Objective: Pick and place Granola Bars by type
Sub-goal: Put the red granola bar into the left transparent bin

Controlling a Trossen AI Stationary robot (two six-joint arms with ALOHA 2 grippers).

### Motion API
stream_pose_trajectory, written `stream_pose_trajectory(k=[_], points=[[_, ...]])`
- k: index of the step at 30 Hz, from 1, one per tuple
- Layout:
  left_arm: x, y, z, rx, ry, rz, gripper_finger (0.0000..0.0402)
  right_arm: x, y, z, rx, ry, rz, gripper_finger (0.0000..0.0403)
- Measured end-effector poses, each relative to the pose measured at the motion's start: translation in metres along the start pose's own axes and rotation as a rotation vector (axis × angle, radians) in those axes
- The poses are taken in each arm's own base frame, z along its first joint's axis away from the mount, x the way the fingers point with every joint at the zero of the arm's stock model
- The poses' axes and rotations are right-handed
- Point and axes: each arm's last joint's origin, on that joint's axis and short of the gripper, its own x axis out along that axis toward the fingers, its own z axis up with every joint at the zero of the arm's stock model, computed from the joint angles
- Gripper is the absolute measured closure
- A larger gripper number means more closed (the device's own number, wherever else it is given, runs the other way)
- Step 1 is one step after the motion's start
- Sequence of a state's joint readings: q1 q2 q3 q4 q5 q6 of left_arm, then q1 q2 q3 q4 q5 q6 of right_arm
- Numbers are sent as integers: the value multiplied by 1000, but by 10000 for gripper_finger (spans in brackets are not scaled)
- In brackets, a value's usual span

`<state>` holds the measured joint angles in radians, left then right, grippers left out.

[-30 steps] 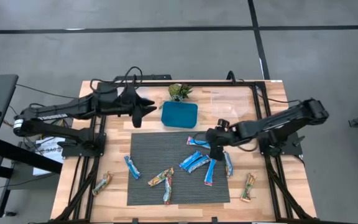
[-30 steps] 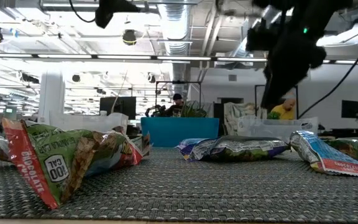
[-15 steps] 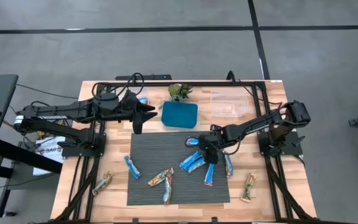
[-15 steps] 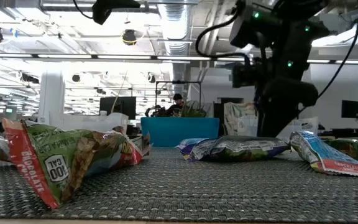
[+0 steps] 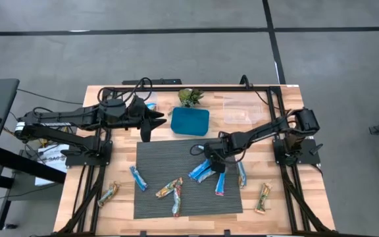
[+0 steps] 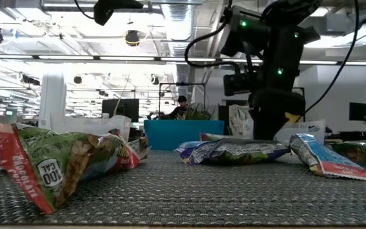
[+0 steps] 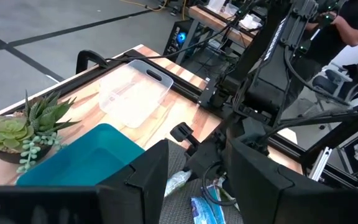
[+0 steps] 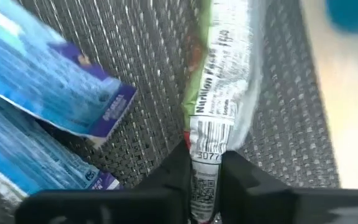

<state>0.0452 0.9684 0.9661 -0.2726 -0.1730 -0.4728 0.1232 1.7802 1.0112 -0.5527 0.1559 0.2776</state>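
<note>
We have the right gripper down on the grey ribbed mat, just in front of the blue square dish, its fingers pinched on the end of a green-wrapped granola bar; we judge the end grip lets the bar lift clear of the two blue bars lying just beside it. Other granola bars lie scattered over the mat and the wooden table farther from the dish, unsorted. The left gripper waits beside the dish, jaws apart and empty. A clear lidded tray and small plant flank the dish. Beyond the table, an open lit workshop shows.
</note>
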Motion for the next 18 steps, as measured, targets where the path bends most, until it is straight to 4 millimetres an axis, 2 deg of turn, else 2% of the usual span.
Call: stream_pose_trajectory(k=[5,8,12,18], points=[[0,0,-1,-8,7,4,249,-23,-2,12,32,-91,52,382],[0,1,-1,-30,10,6,249,-42,-8,17,109,-145,80,359],[0,2,-1,-112,-6,49,249,-74,-23,29,235,-266,127,347],[0,5,0,-227,-67,147,249,-122,-48,47,401,-560,247,368]])
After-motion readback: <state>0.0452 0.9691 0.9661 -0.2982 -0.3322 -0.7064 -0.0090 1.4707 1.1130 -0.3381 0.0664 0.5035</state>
